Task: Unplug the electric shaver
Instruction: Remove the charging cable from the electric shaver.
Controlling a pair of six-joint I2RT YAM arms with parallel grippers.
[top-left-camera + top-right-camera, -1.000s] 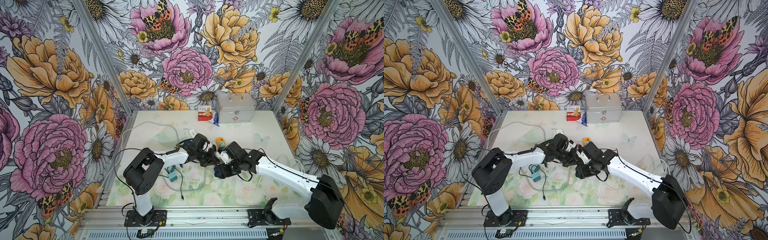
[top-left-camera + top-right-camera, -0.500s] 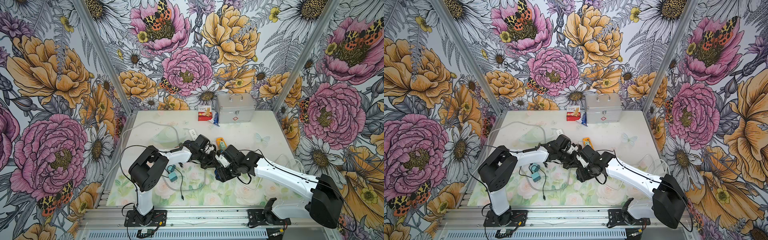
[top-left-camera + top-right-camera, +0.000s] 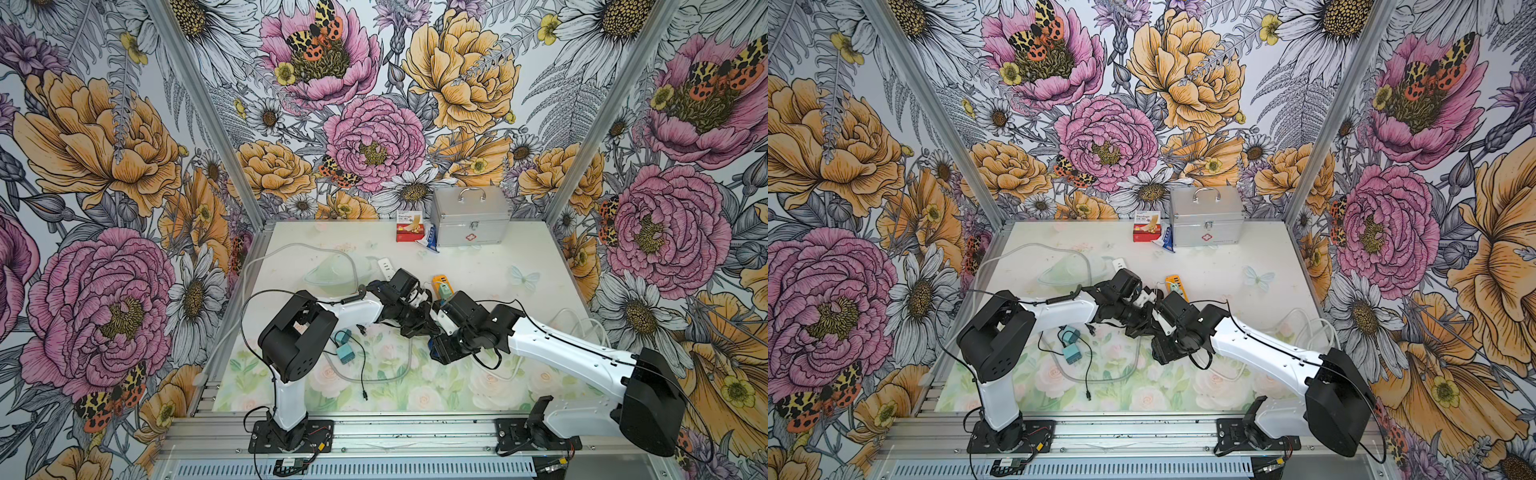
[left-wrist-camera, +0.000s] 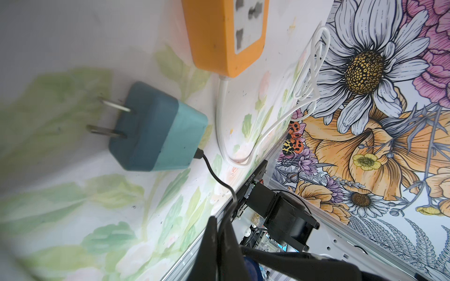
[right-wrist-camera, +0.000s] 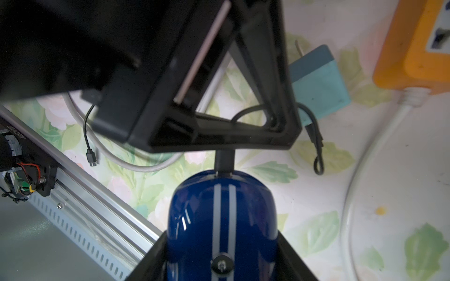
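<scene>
My right gripper is shut on the blue electric shaver, which has two white stripes and sits lengthwise between its fingers. A black plug sits in the shaver's end. My left gripper is shut on the thin black cable right at that plug. The cable runs to a teal adapter lying on the table with its prongs bare, beside the orange power strip. In a top view the two grippers meet mid-table, the left and the right, with a bit of the blue shaver showing.
Beyond the grippers lies the orange power strip. A silver case and a red box stand at the back. A white strip, a clear mask with tubing, two teal adapters and a loose black cable lie left.
The left arm's elbow has shifted a little right and away. Both grippers stay together mid-table, drifting slightly toward the front. Neither grip has changed.
</scene>
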